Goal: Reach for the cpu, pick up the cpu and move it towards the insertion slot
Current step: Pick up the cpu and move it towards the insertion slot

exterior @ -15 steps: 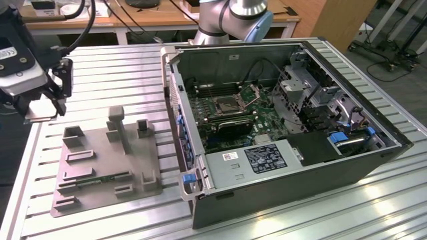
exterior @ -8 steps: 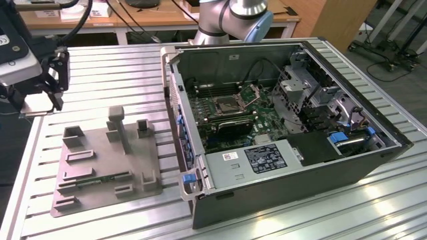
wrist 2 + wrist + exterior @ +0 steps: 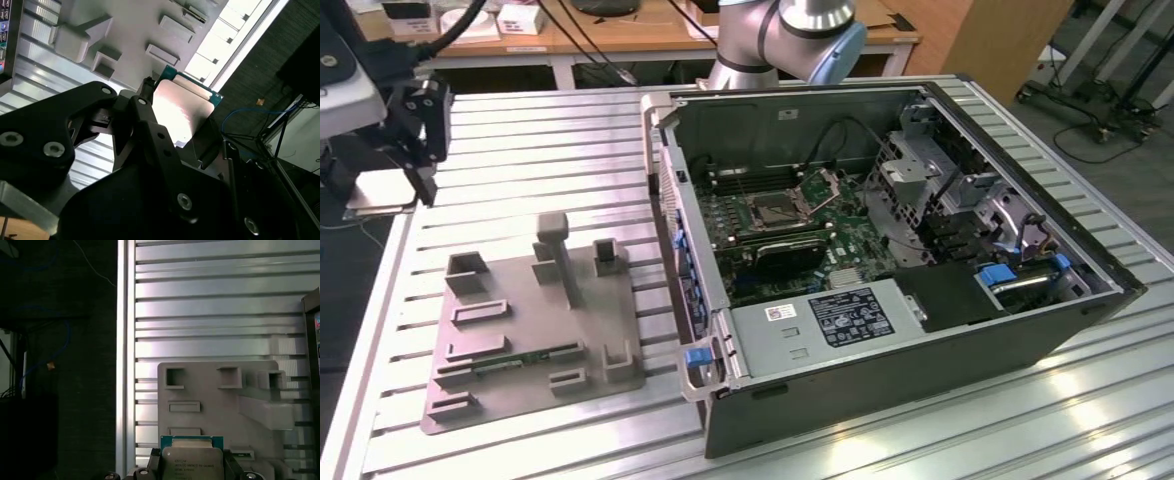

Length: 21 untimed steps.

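Black fingers (image 3: 145, 115) of the gripper (image 3: 180, 112) are closed on opposite edges of the cpu (image 3: 192, 462), probably so its contact face is kept untouched. It is held near the table's (image 3: 520, 140) edge at the exterior view's left, well apart from the insertion slot (image 3: 774, 208) in the case (image 3: 907, 370).

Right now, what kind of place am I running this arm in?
Probably a robotics lab or electronics workshop: an open dark metal desktop computer case lies on a ribbed aluminium table beside a grey moulded fixture tray, with a cluttered wooden bench behind.
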Motion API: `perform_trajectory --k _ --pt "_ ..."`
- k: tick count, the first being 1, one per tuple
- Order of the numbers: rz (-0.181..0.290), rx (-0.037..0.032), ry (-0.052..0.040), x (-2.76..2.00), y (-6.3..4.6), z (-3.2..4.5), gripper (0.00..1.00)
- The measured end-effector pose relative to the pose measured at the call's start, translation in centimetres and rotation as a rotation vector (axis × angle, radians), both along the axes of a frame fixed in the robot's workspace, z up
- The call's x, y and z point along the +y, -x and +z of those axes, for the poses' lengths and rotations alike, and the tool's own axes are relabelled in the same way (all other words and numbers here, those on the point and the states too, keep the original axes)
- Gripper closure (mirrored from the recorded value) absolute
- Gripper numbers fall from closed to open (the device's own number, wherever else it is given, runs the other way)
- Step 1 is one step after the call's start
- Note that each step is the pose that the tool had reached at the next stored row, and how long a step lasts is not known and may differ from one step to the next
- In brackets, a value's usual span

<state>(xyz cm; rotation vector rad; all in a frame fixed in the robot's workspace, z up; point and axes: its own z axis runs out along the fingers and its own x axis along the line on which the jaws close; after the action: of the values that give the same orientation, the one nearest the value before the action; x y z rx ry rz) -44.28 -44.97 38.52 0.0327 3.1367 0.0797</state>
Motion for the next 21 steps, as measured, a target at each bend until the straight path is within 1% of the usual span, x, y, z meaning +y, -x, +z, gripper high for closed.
perform_trajectory --k 7,9,21 --pt "0.000 -0.0009 0.0000 0.00 0.0 1.51 0.45" --pt "0.000 -0.0013 -0.0001 0.00 0.0 1.81 0.45" --pt "0.000 -0.0012 0.0000 0.00 -0.1 1.85 0.45"
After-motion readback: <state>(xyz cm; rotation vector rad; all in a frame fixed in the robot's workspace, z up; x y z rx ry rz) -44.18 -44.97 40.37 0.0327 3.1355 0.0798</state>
